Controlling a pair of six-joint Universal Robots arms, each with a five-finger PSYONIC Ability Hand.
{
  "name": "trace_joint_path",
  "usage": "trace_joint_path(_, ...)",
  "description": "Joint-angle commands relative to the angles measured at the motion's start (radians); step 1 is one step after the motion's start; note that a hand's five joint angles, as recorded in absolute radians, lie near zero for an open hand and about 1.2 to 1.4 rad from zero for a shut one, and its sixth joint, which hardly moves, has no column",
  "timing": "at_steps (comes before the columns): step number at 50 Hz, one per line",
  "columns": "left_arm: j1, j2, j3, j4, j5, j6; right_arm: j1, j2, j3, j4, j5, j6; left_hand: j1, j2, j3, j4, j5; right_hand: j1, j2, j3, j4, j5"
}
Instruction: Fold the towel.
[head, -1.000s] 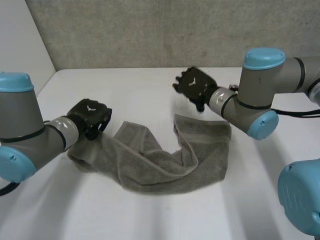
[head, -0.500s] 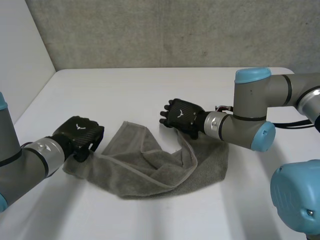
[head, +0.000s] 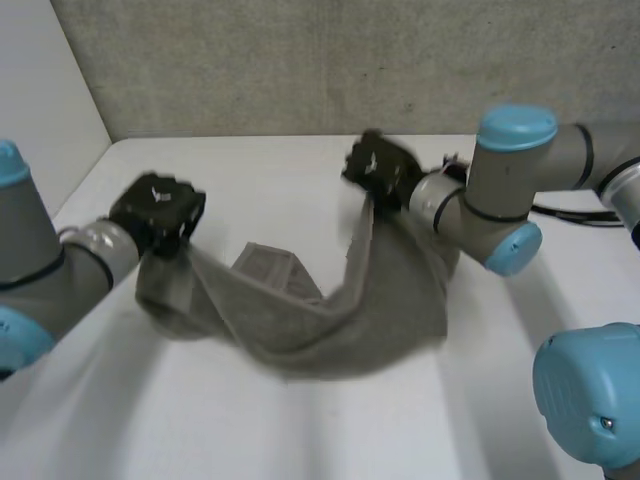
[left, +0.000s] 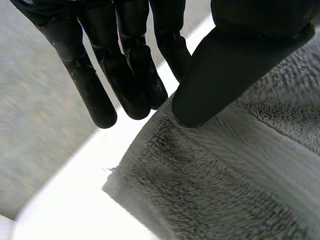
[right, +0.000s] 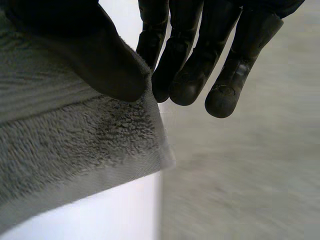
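Towel (head: 300, 320): long axis left to right, middle sagging on the surface (head: 280, 190).
Left robot hand (head: 158, 210): pinches the left end corner, raised.
Right robot hand (head: 380, 168): pinches the right end corner, raised.

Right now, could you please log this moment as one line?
left hand pinching towel corner | right hand pinching another corner | towel middle sagging

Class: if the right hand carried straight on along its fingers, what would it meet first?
The right hand pinches the towel at a corner; beyond that, probably the grey wall, though depth is unclear.
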Motion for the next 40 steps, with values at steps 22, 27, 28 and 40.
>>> trace_joint_path(22,-0.005,-0.072,0.363,0.239,-0.312,-0.474,-0.132,-0.25,0.071,-0.093,0.232,0.418,0.207,0.179,0.18,0.179,0.193,0.065,0.065,0.058,0.057,0.055)
trace_joint_path(27,0.001,-0.08,0.001,0.256,-0.194,-0.454,-0.168,-0.329,0.407,0.076,0.112,0.364,0.207,0.179,0.18,0.179,0.193,0.065,0.065,0.058,0.057,0.055)
trace_joint_path(28,0.001,-0.08,0.001,0.256,-0.194,-0.454,-0.169,-0.329,0.408,0.076,0.112,0.364,0.207,0.179,0.18,0.179,0.193,0.065,0.065,0.058,0.057,0.055)
trace_joint_path(40,0.045,0.002,-0.33,0.305,-0.159,-0.216,-0.245,-0.596,0.972,0.03,0.103,0.212,0.207,0.179,0.18,0.179,0.193,0.065,0.065,0.058,0.057,0.055)
